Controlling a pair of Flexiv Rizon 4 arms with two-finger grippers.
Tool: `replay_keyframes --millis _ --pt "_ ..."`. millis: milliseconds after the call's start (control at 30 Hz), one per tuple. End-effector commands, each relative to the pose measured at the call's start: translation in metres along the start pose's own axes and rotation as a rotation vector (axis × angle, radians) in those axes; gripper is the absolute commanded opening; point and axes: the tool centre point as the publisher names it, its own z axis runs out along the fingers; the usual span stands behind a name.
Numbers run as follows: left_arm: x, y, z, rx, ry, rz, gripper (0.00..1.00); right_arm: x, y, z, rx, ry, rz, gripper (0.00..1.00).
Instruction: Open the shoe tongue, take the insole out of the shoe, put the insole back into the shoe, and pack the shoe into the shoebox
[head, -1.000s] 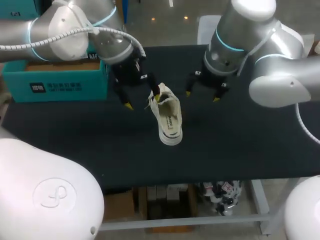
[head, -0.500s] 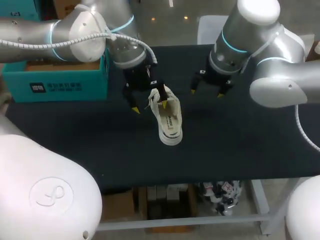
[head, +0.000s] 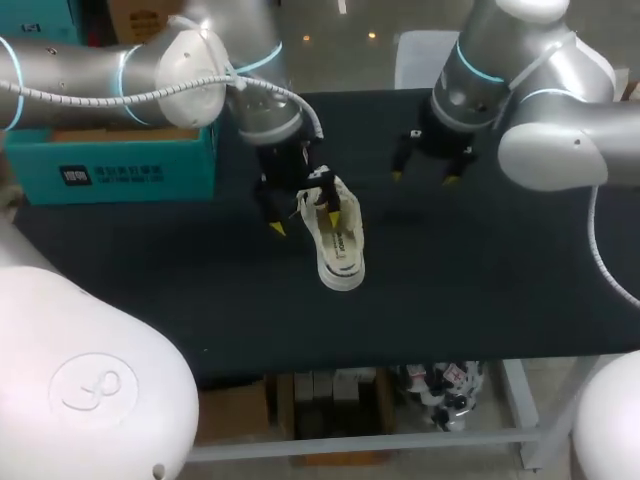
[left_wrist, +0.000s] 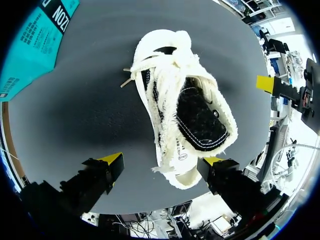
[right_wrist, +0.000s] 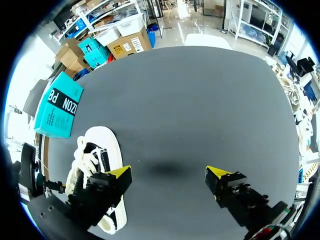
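Within the last second, the spread left end effector (head: 305, 222) was brought over the white shoe (head: 340, 245) lying on the bench (head: 480, 280), the spread right end effector (head: 423, 178) was drawn back, and tongue-opening was judged imminent.

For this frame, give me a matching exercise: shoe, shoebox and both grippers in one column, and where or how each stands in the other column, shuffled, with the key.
Column one
1. white shoe
2. teal shoebox
3. left gripper
4. right gripper

Column two
A. open, over bare table
B. at the table's left side, beside my left arm
C. open, one finger over the white shoe's opening, the other off to its left
D. lying mid-table

Pairs: 1-D, 2-B, 3-C, 4-A
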Motion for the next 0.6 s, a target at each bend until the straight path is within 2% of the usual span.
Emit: replay_keyframes --millis 33,133,167,200,233,267,333,367,600 --pt "0.006 0.005 0.01 0.057 -0.012 -0.006 1.0 -0.008 -0.001 0.005 -0.007 0.018 -0.004 1.0" --pt "0.008 0.001 0.014 0.086 -0.019 -0.015 1.0 -0.008 0.0 0.008 -0.013 0.018 -0.018 1.0" --pt "0.008 0.0 0.015 0.092 -0.018 -0.013 0.92 -0.008 0.0 0.01 -0.018 0.013 -0.03 1.0" --pt "0.008 -0.003 0.015 0.098 -0.019 -0.023 0.63 -0.007 0.001 0.01 -0.021 0.014 -0.033 1.0" --pt "0.008 -0.005 0.015 0.107 -0.031 -0.022 0.42 -0.007 0.002 0.011 -0.025 0.004 -0.044 1.0" --pt "0.007 -0.007 0.016 0.11 -0.033 -0.036 0.35 -0.006 0.003 0.012 -0.028 0.003 -0.056 1.0" --pt "0.006 -0.01 0.017 0.108 -0.04 -0.04 0.06 -0.006 0.004 0.013 -0.033 -0.004 -0.073 1.0" --pt "0.005 -0.012 0.017 0.112 -0.04 -0.055 0.0 -0.005 0.005 0.014 -0.036 -0.004 -0.088 1.0" --pt "0.0 -0.018 0.015 0.131 -0.046 -0.088 0.0 -0.003 0.008 0.016 -0.069 -0.006 -0.181 1.0"
